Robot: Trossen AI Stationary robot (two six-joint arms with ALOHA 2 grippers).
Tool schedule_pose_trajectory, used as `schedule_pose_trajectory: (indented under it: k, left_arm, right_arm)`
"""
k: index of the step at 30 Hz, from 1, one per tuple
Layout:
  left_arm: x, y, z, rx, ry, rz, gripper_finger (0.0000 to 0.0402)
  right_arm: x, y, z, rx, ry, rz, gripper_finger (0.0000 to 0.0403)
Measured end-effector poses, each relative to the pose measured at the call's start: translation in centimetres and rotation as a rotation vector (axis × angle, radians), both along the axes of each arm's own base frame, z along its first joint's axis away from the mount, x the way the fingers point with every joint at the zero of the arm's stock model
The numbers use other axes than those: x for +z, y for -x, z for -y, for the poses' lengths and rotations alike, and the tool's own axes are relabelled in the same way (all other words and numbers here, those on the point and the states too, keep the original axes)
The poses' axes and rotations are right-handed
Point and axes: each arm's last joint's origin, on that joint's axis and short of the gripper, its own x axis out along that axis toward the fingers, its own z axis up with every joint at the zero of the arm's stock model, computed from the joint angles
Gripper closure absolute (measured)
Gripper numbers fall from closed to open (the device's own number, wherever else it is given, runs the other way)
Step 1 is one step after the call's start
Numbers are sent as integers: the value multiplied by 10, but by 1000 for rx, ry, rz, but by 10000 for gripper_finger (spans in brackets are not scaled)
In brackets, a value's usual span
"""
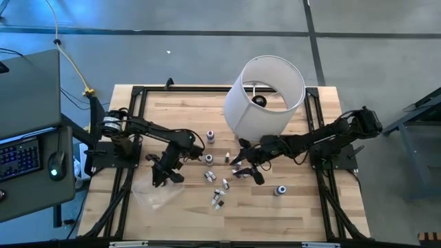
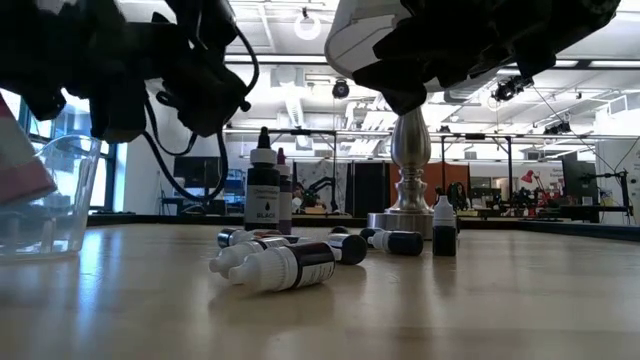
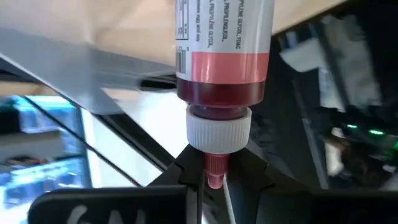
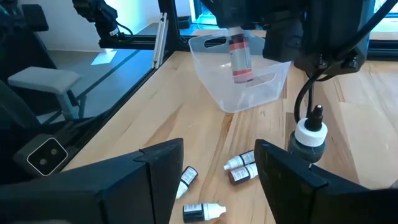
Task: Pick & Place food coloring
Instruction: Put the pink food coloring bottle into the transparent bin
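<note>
My left gripper [image 1: 164, 172] is shut on a red food coloring bottle [image 3: 221, 56], which hangs over the clear plastic tub [image 4: 249, 99] at the table's near left. Several other small food coloring bottles [image 1: 210, 177] lie on their sides or stand on the wood mid-table, and they also show in the low view [image 2: 285, 265]. My right gripper [image 4: 217, 177] stands open above these loose bottles [image 4: 242, 169], right of centre, with nothing between its fingers. My left gripper pinches the bottle's red nozzle tip [image 3: 213, 168], just past its white screw collar, between its two fingers. The bottle sticks out ahead of the fingers in line with them. It is lifted clear of the table, above the tub's opening [image 4: 239, 56].
A lamp with a big white shade [image 1: 265, 96] stands at the far middle, its metal base [image 2: 410, 170] behind the bottles. A taller black-capped bottle [image 2: 263, 190] stands upright. A white-capped bottle [image 4: 309, 140] stands close beside my right gripper. Black frame rails [image 1: 131, 138] border the table.
</note>
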Motion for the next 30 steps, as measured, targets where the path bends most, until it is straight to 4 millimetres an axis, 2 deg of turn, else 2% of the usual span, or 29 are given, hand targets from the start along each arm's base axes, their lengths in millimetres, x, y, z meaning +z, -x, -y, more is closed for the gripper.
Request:
schedule_pose_trajectory:
  k: [6, 11, 15, 22, 30]
  left_arm:
    - [-7, 1, -2, -88, -84, 5, 339]
    - [-7, 0, -3, -123, -69, 55, 310]
    - [-8, -3, -3, -136, -58, 113, 306]
    - [3, -14, -2, -154, -67, 186, 306]
    - [25, -27, -9, -358, -334, 275, 306]
  right_arm:
    - [0, 0, 0, 0, 0, 0, 211]
    - [0, 0, 0, 0, 1, 2, 211]
    - [0, 0, 0, 1, 2, 2, 211]
    - [0, 0, 0, 0, 1, 2, 211]
    - [0, 0, 0, 0, 0, 1, 211]
